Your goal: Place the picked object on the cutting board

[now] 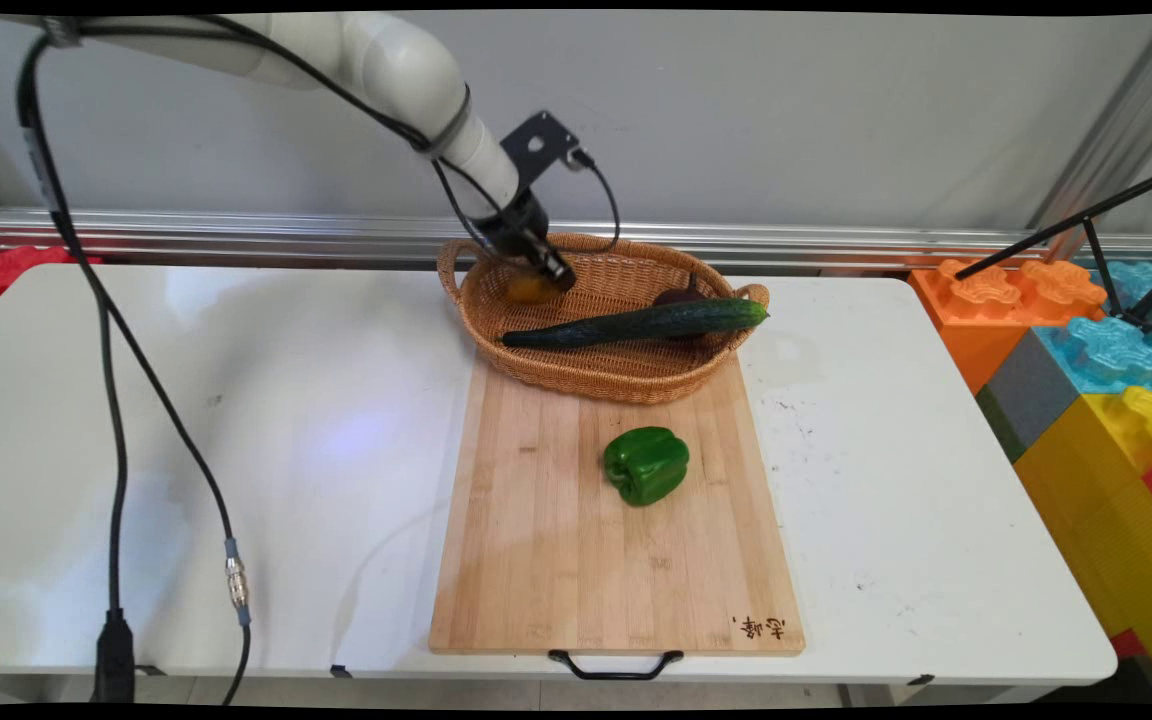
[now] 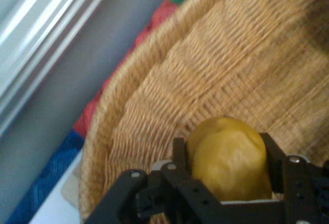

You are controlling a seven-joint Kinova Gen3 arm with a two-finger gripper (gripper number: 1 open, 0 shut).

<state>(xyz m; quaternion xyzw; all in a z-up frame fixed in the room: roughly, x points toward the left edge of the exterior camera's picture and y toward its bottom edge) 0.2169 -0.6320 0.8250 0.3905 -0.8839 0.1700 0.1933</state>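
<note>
My gripper (image 1: 556,275) reaches down into the back left part of a wicker basket (image 1: 616,385). A yellow-orange fruit (image 1: 529,290) sits between the two fingers, which press against its sides. The hand view shows the same yellow fruit (image 2: 229,157) filling the gap of the gripper (image 2: 226,148), with the woven basket wall (image 2: 205,70) behind it. A long cucumber (image 1: 636,323) lies across the basket, and a dark purple vegetable (image 1: 681,297) sits behind it on the right. A green bell pepper (image 1: 646,464) rests on the wooden cutting board (image 1: 556,570) in front of the basket.
The basket's front sits on the board's far end. Black cables (image 1: 116,430) hang from the arm over the table's left side. Coloured foam blocks (image 1: 1086,360) and a black tripod leg (image 1: 1066,225) stand at the right. A metal rail (image 1: 236,232) runs along the wall.
</note>
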